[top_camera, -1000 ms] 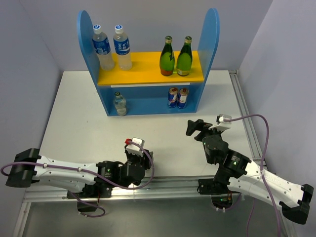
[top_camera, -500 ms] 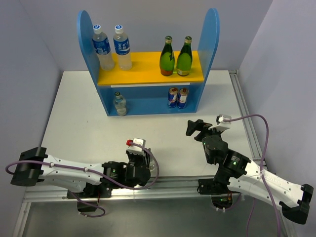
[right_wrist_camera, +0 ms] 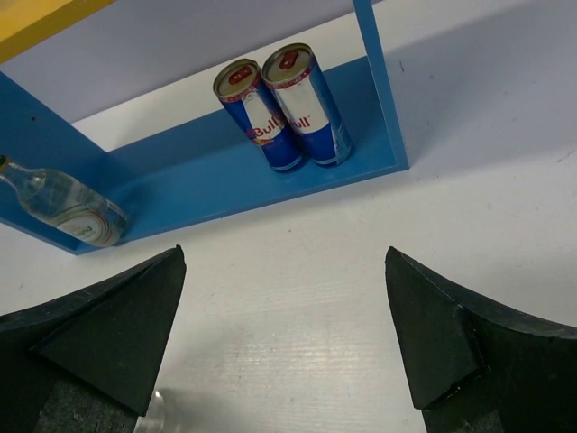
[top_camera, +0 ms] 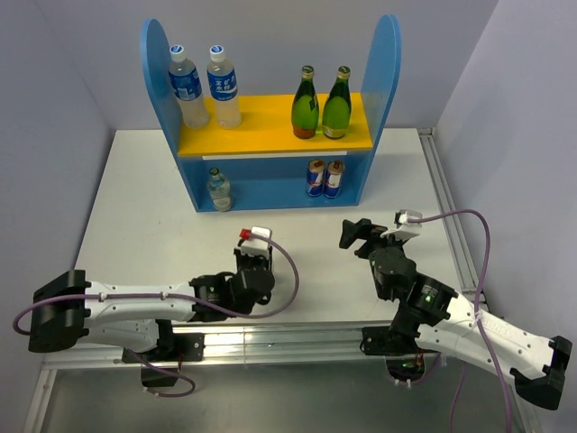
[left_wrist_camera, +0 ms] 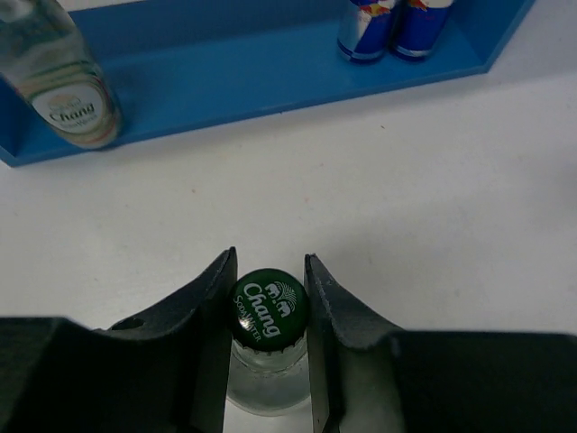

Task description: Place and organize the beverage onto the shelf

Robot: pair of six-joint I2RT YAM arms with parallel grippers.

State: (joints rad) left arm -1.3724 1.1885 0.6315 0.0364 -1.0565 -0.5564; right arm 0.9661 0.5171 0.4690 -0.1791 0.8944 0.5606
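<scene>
White flat table (top_camera: 135, 207) fills most of the top view. Large blue two-tier shelf (top_camera: 388, 72) with round-topped side panels stands at the table's far edge, its yellow upper board (top_camera: 270, 131) across the middle. Left arm (top_camera: 135, 307) reaches in low from the left along the near edge; right arm (top_camera: 469, 325) comes from the right. Right gripper (right_wrist_camera: 281, 271) is spread wide with nothing between its fingers, facing the lower tier, well apart from it. Left gripper (left_wrist_camera: 268, 271) is pinching the neck of the clear glass bottle with green Chang cap (left_wrist_camera: 269, 307), one finger on each side just under the cap; the bottle is upright, on the near middle of the table, well in front of the shelf. Upper board: two clear plastic water bottles with blue labels (top_camera: 187, 86) on the left, two green glass bottles (top_camera: 306, 102) on the right. Lower tier: one small clear glass bottle (top_camera: 218, 189) on the left, two blue and silver cans (top_camera: 325, 178) touching side by side on the right.
</scene>
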